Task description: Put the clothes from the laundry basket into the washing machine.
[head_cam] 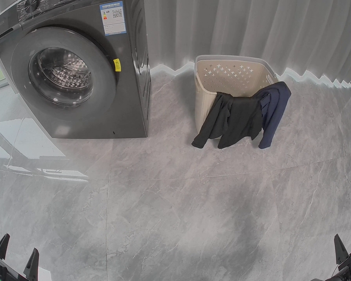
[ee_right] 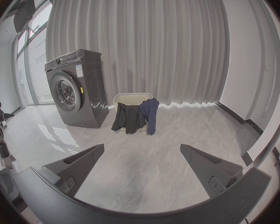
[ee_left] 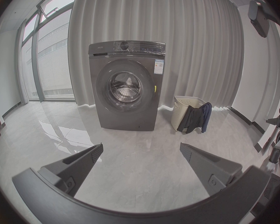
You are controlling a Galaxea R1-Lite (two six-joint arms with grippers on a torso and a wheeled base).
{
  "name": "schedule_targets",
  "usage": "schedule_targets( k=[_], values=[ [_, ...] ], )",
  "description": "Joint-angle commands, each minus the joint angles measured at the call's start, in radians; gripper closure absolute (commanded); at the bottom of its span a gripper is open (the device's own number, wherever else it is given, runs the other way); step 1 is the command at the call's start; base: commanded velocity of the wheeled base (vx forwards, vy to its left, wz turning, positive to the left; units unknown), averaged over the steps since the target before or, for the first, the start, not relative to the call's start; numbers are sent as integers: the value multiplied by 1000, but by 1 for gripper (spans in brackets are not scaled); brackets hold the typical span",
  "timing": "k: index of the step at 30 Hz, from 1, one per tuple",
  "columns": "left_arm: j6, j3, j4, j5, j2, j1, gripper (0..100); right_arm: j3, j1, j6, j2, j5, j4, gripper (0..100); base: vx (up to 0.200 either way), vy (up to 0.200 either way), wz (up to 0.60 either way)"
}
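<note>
A dark grey front-loading washing machine [head_cam: 78,59] stands at the far left, its round glass door [head_cam: 62,75] closed. To its right sits a beige laundry basket [head_cam: 230,75] with a black garment [head_cam: 232,118] and a navy garment [head_cam: 275,106] draped over its front rim, hanging to the floor. My left gripper [head_cam: 17,252] is low at the near left, open and empty. My right gripper [head_cam: 349,240] is low at the near right, also open and empty. Both are far from basket and machine. The wrist views show the machine [ee_left: 126,84] [ee_right: 76,87] and basket [ee_left: 186,109] [ee_right: 132,100] ahead.
Grey tiled floor [head_cam: 191,207] stretches open between me and the machine and basket. A pale curtain [head_cam: 253,20] runs along the back wall. Windows [ee_left: 49,56] lie left of the machine, and a dark baseboard [ee_right: 236,115] lines the right wall.
</note>
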Motion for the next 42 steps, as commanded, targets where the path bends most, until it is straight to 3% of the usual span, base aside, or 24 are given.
schedule_targets(
  k=[1, 11, 20, 29, 42],
  values=[
    [0, 16, 1, 0, -17, 0, 0, 18, 0, 0, -16, 0, 0, 0, 0, -200, 0],
    [-3, 16, 1, 0, -15, 1, 0, 18, 0, 0, -16, 0, 0, 0, 0, -200, 0],
    [-2, 16, 1, 0, -17, 0, 0, 18, 0, 0, -16, 0, 0, 0, 0, 0, 0],
    [-3, 16, 1, 0, -17, 0, 0, 18, 0, 0, -16, 0, 0, 0, 200, 0, 0],
    [-8, 16, 1, 2, -17, 0, 0, 18, 0, 0, -16, 0, 0, 0, 0, 0, 0]
  ],
)
